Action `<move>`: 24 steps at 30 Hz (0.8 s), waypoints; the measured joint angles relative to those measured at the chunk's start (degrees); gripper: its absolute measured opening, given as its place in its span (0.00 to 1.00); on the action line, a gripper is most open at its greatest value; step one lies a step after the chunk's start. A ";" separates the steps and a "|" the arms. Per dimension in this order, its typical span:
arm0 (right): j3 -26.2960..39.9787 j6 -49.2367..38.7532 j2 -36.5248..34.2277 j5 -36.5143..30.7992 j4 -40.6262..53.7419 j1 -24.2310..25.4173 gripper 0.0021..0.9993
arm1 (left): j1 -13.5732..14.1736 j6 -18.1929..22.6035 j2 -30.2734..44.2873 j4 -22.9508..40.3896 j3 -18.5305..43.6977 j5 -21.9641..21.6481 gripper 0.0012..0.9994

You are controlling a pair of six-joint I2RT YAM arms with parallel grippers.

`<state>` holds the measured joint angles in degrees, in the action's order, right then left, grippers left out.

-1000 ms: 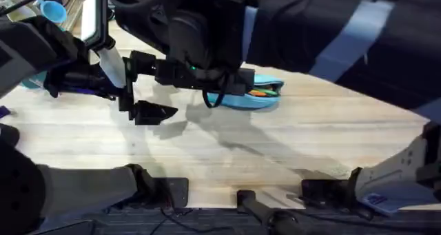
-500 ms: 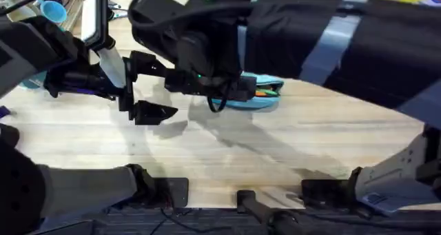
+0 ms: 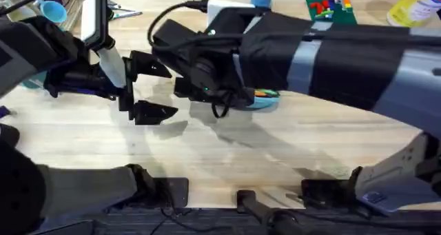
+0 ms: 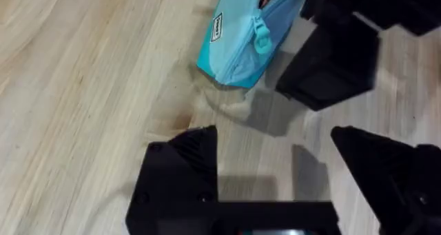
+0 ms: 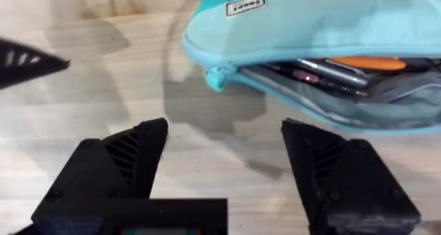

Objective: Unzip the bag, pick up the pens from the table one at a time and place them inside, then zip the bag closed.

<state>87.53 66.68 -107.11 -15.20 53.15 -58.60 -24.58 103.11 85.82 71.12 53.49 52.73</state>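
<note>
From overhead, the right arm reaches large and dark across the middle of the pale wooden bench (image 3: 289,145), its wrist end covering most of the light blue bag (image 3: 265,99), of which only one end shows, with a bit of orange and green at its open mouth. The left gripper (image 3: 143,89) hangs over the bench toward the left, well clear of the bag, its two black fingers (image 3: 153,111) spread wide with nothing between them. At the far edge of the bench sit a blue cup (image 3: 52,10), some red and green blocks (image 3: 329,5) and a yellow bottle (image 3: 413,5). In the left wrist view, the left gripper (image 4: 296,159) again shows open and empty above bare wood; beyond it lies the closed end of the bag (image 4: 241,42) with a small white label and a light blue zipper pull, and the dark bulk of the right arm's end sits just beside that. In the right wrist view, the right gripper (image 5: 227,159) has its fingers (image 5: 127,152) set wide apart, holding nothing, poised close over the bench just in front of the bag (image 5: 310,21). The bag lies on its side with the zipper open along most of its length, the pull at the labelled end. Inside are several pens (image 5: 324,73), dark ones and at least one orange; how many is hard to tell.
</note>
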 joint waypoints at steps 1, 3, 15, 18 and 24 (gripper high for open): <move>-0.63 0.03 0.00 0.00 -0.62 0.16 1.00 | 0.00 0.00 0.00 -0.01 0.00 0.00 0.99; -1.52 0.17 0.00 -0.03 -1.74 0.34 1.00 | 0.00 0.00 0.00 0.00 0.00 0.00 0.99; -1.99 0.63 -1.17 -3.17 -6.05 0.34 1.00 | 0.00 0.00 0.00 0.01 0.00 0.00 0.99; -1.99 0.64 -3.31 -4.51 -6.73 0.34 0.99 | 0.00 0.00 0.00 -0.01 0.00 0.00 0.99; -2.29 0.67 -4.50 -7.55 -6.83 0.34 0.85 | 0.00 0.00 0.00 -0.01 0.00 0.00 0.99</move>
<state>85.23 67.35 -111.61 -22.76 46.33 -58.26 -24.58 103.11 85.82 71.11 53.49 52.73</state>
